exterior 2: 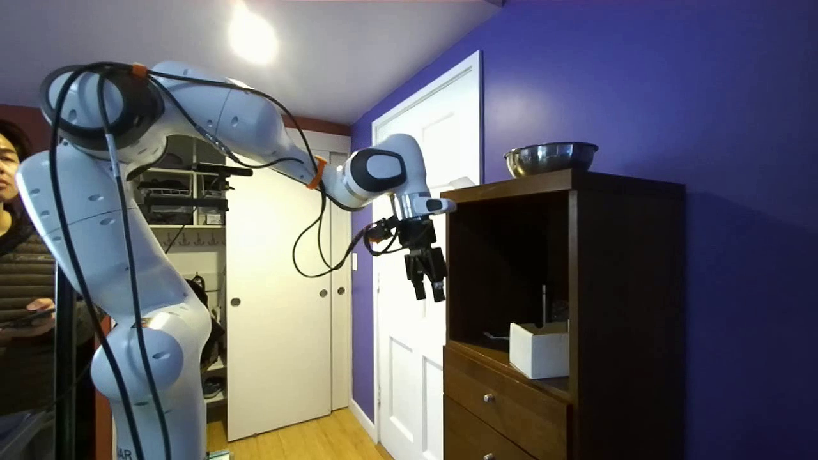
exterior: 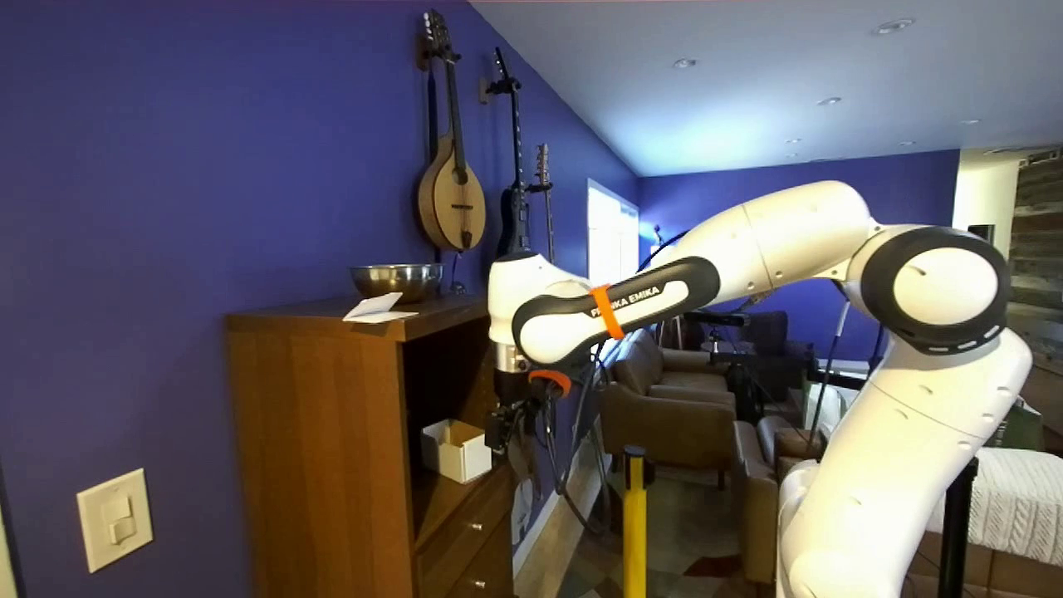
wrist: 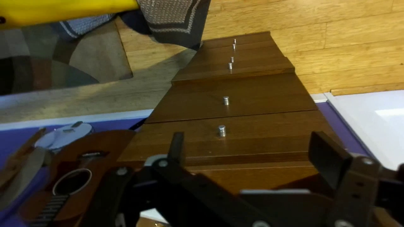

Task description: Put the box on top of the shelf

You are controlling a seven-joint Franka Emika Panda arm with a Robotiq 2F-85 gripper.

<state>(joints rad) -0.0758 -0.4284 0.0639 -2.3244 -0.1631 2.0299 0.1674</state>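
Inside the open compartment of the brown shelf (exterior 2: 626,306), just above the drawers (exterior 2: 505,390), we had the white box (exterior 2: 539,353), upright, its top open, sitting close to the front edge. And there was the claw (exterior 2: 429,295), pointing down in front of the shelf, clear of the box! In the wrist view we saw its fingers (wrist: 329,157) standing wide apart, nothing held between them. Up on the shelf's flat top we spotted a metal bowl (exterior: 397,282) and, near it, a folded white paper (exterior: 378,309) by the edge. Below the claw we looked down on drawer knobs (wrist: 222,130), with a guitar (wrist: 79,168) off to one side. On the blue wall (exterior: 208,149) we caught a round-bodied stringed instrument (exterior: 453,199) hanging.
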